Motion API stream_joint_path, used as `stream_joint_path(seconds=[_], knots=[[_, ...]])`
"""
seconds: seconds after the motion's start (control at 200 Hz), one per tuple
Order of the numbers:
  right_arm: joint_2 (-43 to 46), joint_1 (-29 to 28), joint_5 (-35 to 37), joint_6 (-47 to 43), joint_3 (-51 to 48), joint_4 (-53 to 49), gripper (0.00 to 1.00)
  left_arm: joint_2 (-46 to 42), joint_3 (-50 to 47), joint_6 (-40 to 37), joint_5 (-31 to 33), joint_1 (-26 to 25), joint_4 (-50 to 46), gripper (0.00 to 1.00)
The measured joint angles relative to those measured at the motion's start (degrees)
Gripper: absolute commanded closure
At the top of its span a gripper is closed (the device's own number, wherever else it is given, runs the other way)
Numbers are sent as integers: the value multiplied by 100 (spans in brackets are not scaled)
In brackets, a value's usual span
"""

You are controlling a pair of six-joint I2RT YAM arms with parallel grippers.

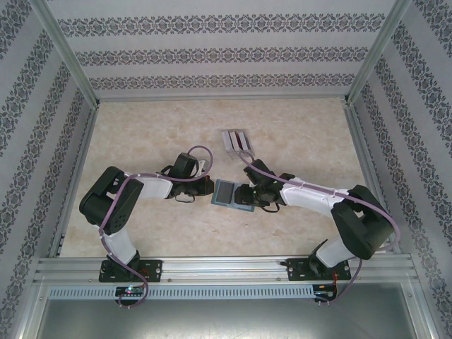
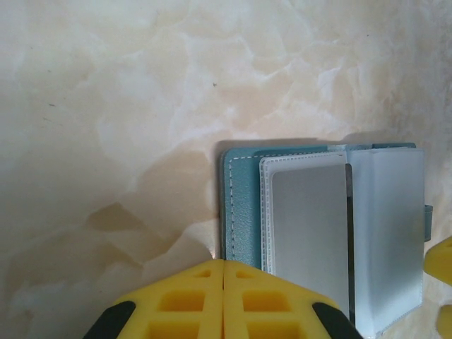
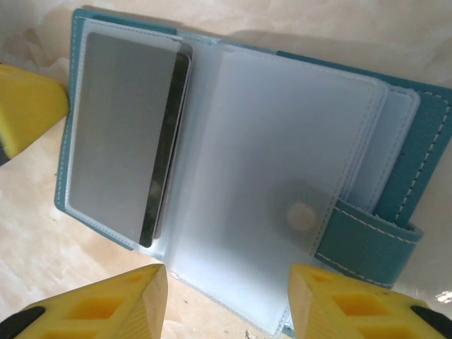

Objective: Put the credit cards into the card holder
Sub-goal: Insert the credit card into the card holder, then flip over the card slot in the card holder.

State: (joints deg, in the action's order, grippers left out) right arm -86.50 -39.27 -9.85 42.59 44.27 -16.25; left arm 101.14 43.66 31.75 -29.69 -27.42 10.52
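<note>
One card holder (image 3: 282,155), open; one card (image 3: 167,141) in sleeve; left jaws shut, empty; right jaws apart, empty.

- My left gripper (image 2: 224,300), fingers pressed together, sits just beside the holder's (image 2: 318,233) left edge. Bare table (image 2: 106,141) lies open ahead of it and to its left.
- My right gripper (image 3: 226,304) stands with fingers apart at the holder's opposite edge. The gap between them opens onto clear sleeves.
- The strap (image 3: 367,244) lies just beside one right finger.
- The grippers face each other across the holder, so each blocks the other's straight path.
- The rack (image 1: 236,141) stands behind the holder, near my right wrist.
- Walls (image 1: 212,56) fence the table at the back and on both sides. The floor along them is bare.
</note>
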Motion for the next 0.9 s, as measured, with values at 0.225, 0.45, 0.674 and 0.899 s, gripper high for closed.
stream_joint_path(seconds=[0.225, 0.45, 0.674, 0.899], knots=[[94, 0, 186, 87, -37, -35, 45, -4, 0, 0, 15, 0, -4, 93], [468, 15, 254, 229, -417, 118, 47, -4, 0, 2, 15, 0, -4, 93], [133, 9, 190, 267, -426, 413, 55, -4, 0, 4, 17, 0, -4, 93], [42, 0, 190, 208, -291, 474, 61, -9, 0, 4, 22, 0, -4, 92]])
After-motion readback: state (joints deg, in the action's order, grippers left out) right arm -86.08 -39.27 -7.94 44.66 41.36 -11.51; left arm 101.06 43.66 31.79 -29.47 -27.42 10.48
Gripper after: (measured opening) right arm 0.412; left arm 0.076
